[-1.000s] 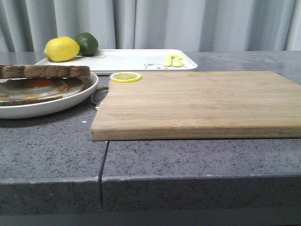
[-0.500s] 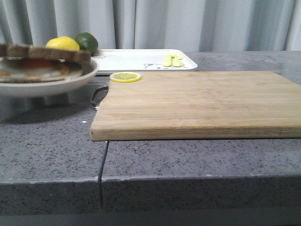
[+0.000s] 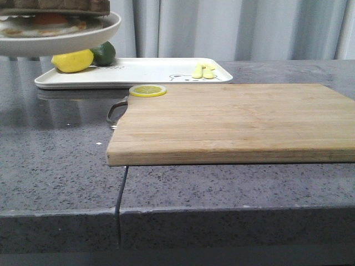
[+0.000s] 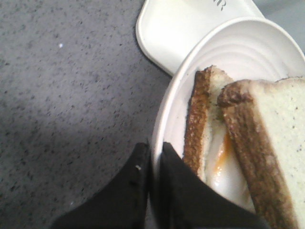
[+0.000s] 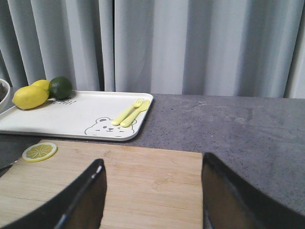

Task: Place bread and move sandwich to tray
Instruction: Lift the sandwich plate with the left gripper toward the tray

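The round white plate [image 3: 66, 40] with the sandwich [image 3: 50, 14] hangs high at the front view's upper left, above the near left end of the white bear tray [image 3: 150, 71]. In the left wrist view my left gripper [image 4: 153, 151] is shut on the plate's rim [image 4: 164, 109]. The sandwich [image 4: 238, 138] shows two pale bread slices with brown crusts, and egg between them. A corner of the tray [image 4: 176, 33] lies below the plate. My right gripper [image 5: 152, 171] is open with nothing between its fingers, over the wooden board [image 5: 143, 181].
A lemon [image 3: 72, 60] and a lime [image 3: 103, 52] sit at the tray's left end, a yellow fork and spoon [image 3: 203, 71] at its right. A wooden cutting board [image 3: 233, 122] with a lemon slice [image 3: 147, 90] fills the middle of the grey counter [image 3: 55, 160]. Curtains hang behind.
The plate with the sandwich has risen from the counter at the left to high above the tray's left end. The board, the tray and its fruit have not moved.
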